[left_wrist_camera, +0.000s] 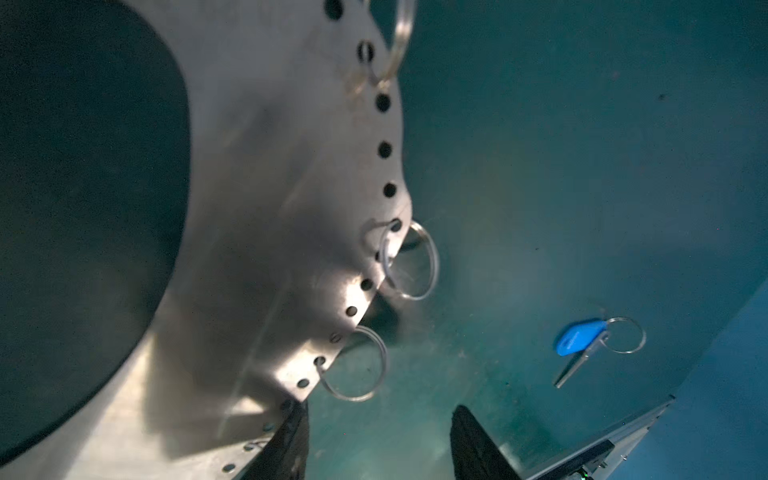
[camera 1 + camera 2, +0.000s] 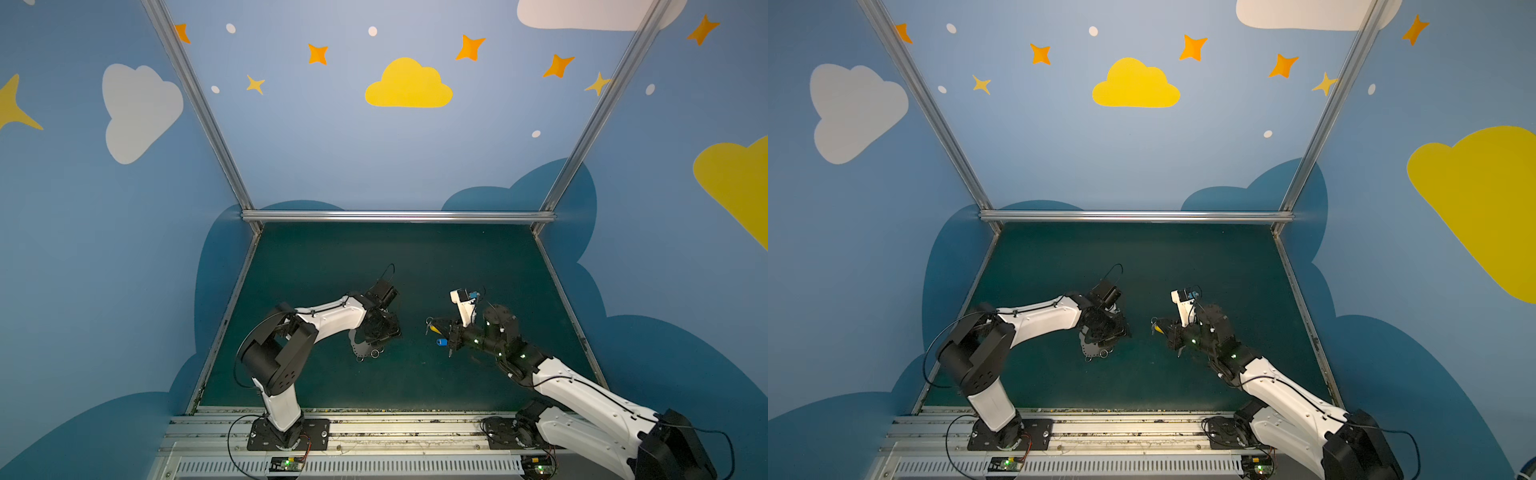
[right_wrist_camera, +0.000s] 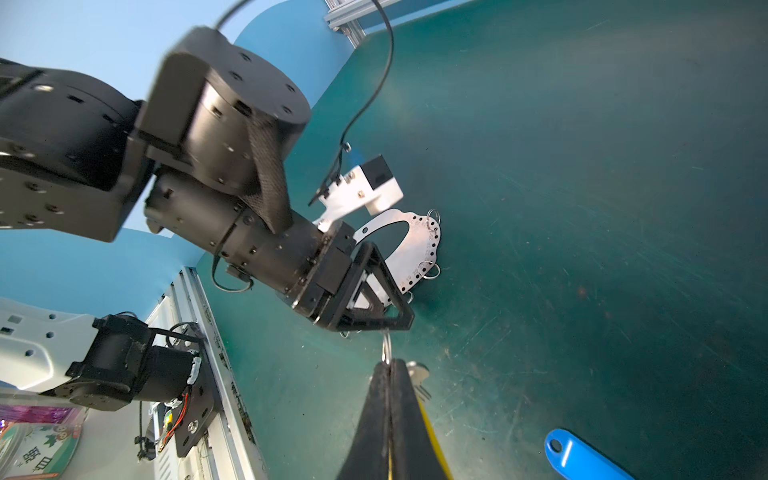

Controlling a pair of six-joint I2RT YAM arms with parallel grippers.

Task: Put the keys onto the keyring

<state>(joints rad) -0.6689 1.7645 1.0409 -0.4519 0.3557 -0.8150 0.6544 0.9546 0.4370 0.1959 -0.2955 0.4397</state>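
Yellow-tagged key (image 3: 417, 372) clamped lengthwise in right claw (image 3: 390, 363), ring end pointing at keyring (image 3: 417, 247), left claw (image 1: 377, 415) half-open

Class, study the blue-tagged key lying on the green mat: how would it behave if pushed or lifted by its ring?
The blue-tagged key lies flat and looks thin, so it would probably slide, not roll. Its pieces hang loosely on one wire ring, so lifted there they would likely dangle and swing.
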